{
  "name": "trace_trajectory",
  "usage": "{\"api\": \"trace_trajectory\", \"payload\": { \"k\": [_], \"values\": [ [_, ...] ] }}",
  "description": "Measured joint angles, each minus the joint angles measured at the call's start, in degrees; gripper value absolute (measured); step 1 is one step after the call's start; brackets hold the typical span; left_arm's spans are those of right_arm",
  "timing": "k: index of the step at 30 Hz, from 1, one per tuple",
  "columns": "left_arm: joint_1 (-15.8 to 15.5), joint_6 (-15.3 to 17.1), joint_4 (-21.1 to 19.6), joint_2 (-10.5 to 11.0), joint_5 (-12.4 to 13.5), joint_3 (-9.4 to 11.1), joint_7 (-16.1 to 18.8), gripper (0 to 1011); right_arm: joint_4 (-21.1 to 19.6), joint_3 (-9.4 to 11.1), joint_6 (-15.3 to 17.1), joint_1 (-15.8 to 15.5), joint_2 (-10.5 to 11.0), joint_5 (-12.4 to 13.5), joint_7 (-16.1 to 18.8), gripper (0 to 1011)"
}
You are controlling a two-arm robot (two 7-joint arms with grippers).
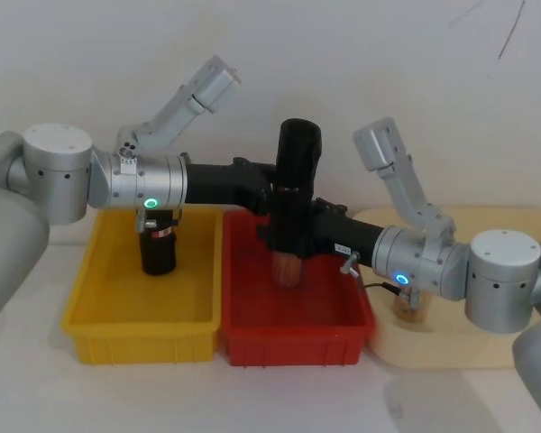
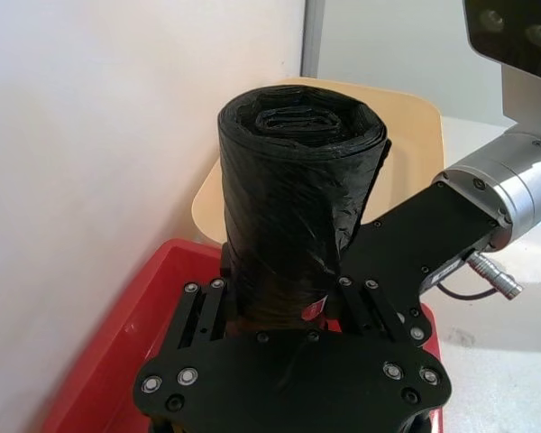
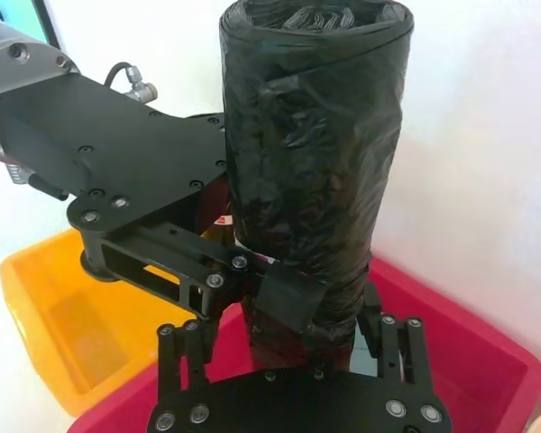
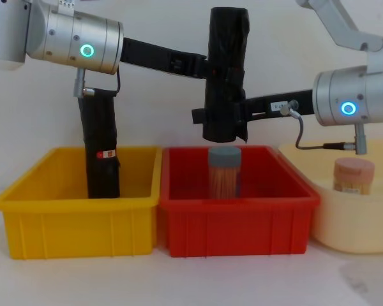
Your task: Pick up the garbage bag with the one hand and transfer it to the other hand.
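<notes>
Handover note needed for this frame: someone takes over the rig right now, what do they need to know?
Left gripper (green-ring arm): shut on the tall black roll of crinkled plastic, the garbage bag, near its middle.
Right gripper (blue-ring arm): around the bag, lower down, but still open.
The bag is held upright in the air above the red plastic bin, clear of the grey-capped jar inside.
Done: pickup, but the second grip isn't set yet.
Left: close the right gripper, then open the left gripper and withdraw it, so the right holds alone.
</notes>
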Motion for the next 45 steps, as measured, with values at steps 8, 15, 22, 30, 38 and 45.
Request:
{"api": "trace_trajectory", "payload": {
  "k": [8, 15, 22, 30, 38, 45],
  "values": [
    [0.0, 0.0, 0.0, 0.0, 0.0, 0.0, 0.0, 482, 0.9, -0.3, -0.2, 0.5, -0.4, 0.0, -0.3, 726],
    [0.0, 0.0, 0.0, 0.0, 0.0, 0.0, 0.0, 482, 1.3, -0.4, -0.3, 0.7, -0.6, 0.0, -0.4, 538],
    [0.0, 0.0, 0.0, 0.0, 0.0, 0.0, 0.0, 482, 1.5, -0.5, -0.3, 0.8, -0.7, -0.1, -0.4, 538],
    [0.0, 0.0, 0.0, 0.0, 0.0, 0.0, 0.0, 490, 1.5, -0.5, -0.4, 0.8, -0.7, -0.1, -0.5, 538],
    [0.0, 0.0, 0.0, 0.0, 0.0, 0.0, 0.0, 723, 1.5, -0.5, -0.6, 0.8, -0.6, 0.2, -0.9, 537],
    [0.0, 0.0, 0.0, 0.0, 0.0, 0.0, 0.0, 904, 1.1, -0.2, -0.6, 0.6, -0.5, 0.4, -2.1, 537]
  ]
}}
